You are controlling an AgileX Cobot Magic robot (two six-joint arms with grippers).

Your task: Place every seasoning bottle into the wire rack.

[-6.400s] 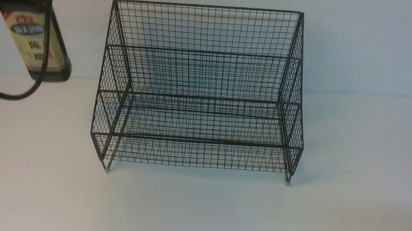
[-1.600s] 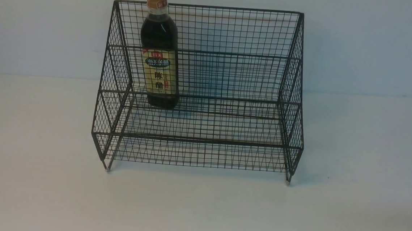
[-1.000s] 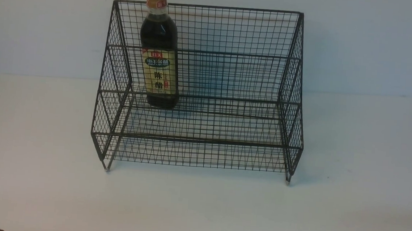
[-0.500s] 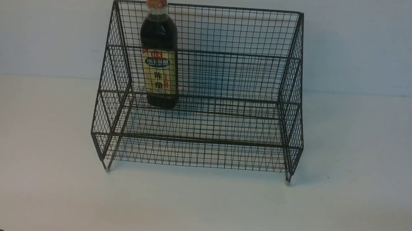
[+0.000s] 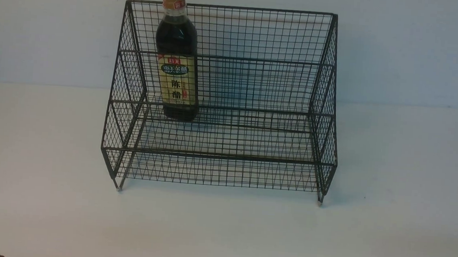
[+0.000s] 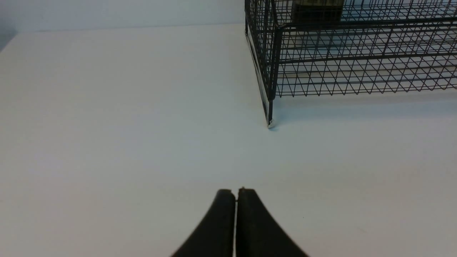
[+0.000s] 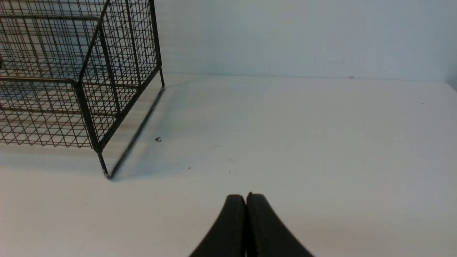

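- Front view: bottle (image 5: 176, 80) is seen standing in the rack (image 5: 219, 156), at its left part, leaning back a little; cap is raised past the top rim. Dark liquid can be seen, beige label is turned to the camera.
- Handling, judged: bottle is probably fairly heavy if full, stiff, smooth, maybe slippery on bare wall; breakable if glass. Best gripped around the upper body or the neck under the cap, since the lower body is screened by front mesh. Swing of liquid to be expected if moved fast.
- Rack is judged light and springy in the mesh; could be shoved if bumped.
- Same view: bottle is placed well apart from both grippers, nothing is touching it. Task looks done for this bottle; no further grip seems called for.
- Left wrist view: left gripper (image 6: 236, 194) is closed, fingers together, nothing held. Bottle's lower part is seen behind the mesh, beyond the fingertips and well apart.
- Right wrist view: right gripper (image 7: 245, 199) is closed too, nothing held. Rack's right end is shown; bottle can't be made out here.
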